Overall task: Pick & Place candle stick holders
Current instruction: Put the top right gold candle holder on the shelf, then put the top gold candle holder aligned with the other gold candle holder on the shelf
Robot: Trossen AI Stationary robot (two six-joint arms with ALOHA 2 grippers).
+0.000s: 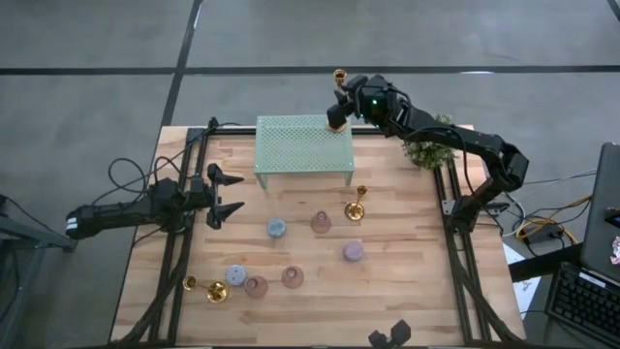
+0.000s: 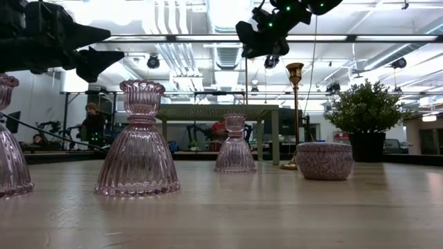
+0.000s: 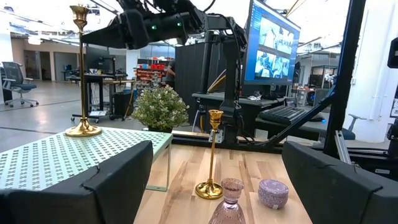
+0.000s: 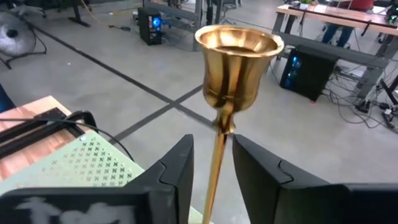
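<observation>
A tall, slender gold candlestick [image 3: 81, 68] with a flared cup stands on the green mesh rack's [image 1: 295, 145] far right corner, the right gripper's [image 4: 211, 165] parted fingers flanking its stem; the left gripper [image 1: 225, 194] waits open, empty.

1. A robotics lab or open workshop hall: bare concrete floor [image 1: 87, 39], exposed ceiling ducts [image 2: 173, 52].
2. Computer monitor [image 3: 272, 43], keyboard [image 3: 289, 114], office chair [image 3: 13, 78], workbenches and loose cables around the wooden table [image 1: 310, 291].
</observation>
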